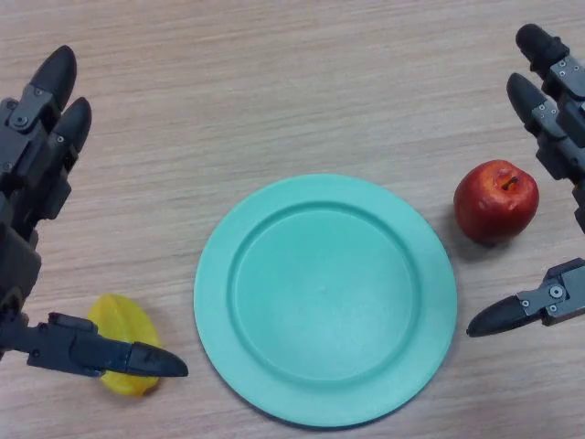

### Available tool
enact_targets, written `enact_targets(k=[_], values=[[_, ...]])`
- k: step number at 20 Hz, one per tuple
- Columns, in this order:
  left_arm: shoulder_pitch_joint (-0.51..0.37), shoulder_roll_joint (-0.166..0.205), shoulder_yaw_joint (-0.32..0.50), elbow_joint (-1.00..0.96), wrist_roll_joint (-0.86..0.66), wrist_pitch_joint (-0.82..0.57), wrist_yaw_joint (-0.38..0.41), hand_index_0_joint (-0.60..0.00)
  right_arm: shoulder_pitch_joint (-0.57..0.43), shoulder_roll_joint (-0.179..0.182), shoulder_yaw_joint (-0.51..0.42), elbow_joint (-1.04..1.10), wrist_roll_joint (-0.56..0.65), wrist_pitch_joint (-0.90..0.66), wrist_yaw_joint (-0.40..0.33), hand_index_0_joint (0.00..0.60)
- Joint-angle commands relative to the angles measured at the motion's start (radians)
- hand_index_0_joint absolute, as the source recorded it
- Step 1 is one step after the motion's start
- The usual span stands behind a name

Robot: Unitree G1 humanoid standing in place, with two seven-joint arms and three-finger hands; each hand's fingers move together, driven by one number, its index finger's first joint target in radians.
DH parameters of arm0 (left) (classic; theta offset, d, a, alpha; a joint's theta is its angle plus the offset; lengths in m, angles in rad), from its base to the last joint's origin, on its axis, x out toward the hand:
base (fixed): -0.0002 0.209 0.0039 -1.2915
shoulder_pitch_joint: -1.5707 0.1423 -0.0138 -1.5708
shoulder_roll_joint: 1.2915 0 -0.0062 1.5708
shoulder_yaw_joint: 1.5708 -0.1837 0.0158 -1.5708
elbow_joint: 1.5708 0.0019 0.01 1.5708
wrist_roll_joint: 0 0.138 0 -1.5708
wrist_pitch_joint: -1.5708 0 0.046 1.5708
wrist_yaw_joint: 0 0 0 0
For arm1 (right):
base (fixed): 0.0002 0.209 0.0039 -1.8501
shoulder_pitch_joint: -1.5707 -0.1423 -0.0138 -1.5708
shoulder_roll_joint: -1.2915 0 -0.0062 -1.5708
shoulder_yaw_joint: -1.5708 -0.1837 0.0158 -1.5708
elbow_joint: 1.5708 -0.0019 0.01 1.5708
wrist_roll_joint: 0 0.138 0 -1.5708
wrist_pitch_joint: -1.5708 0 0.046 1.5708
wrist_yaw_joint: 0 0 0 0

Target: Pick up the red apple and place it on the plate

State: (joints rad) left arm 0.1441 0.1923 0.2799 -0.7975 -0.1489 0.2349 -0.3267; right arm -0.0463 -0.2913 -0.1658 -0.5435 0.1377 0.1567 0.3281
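While the red apple (495, 200) rests on the table right of the bare green plate (324, 298), the right hand (558, 128) flanks it, fingers spread, holding nothing; grasp and placement remain

Surface: light wood-grain laminate table (274, 82) fills the whole head view. Grain runs roughly side to side, pale beige-brown with fine darker streaks. Lighting soft and even; short, faint shadows on the tabletop. Walls, floor, windows outside the view.
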Motion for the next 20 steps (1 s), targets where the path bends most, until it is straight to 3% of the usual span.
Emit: enact_targets(k=[1, 4, 8, 15, 18, 20], values=[[-0.012, 0.020, 0.052, -0.041, -0.044, -0.162, 0.023, 0.000, -0.035, -0.027, -0.055, -0.039, -0.009, -0.140, -0.012, 0.000], [-0.023, 0.025, 0.043, -0.028, -0.079, -0.141, 0.061, 0.000, -0.045, -0.031, -0.054, 0.005, -0.014, -0.164, -0.017, 0.000], [-0.028, 0.030, 0.016, 0.011, -0.017, -0.183, 0.082, 0.000, -0.085, -0.051, -0.061, 0.088, -0.028, -0.205, -0.030, 0.000], [-0.008, 0.024, -0.021, -0.001, 0.020, -0.183, 0.072, 0.000, -0.337, -0.168, -0.033, 0.744, -0.248, -0.571, -0.118, 0.000], [-0.002, 0.024, -0.027, -0.016, 0.027, -0.176, 0.056, 0.000, -0.406, -0.179, 0.009, 0.945, -0.332, -0.604, -0.151, 0.000], [0.000, 0.023, -0.021, -0.019, 0.025, -0.177, 0.048, 0.000, -0.464, -0.175, 0.046, 1.084, -0.433, -0.637, -0.216, 0.000]])
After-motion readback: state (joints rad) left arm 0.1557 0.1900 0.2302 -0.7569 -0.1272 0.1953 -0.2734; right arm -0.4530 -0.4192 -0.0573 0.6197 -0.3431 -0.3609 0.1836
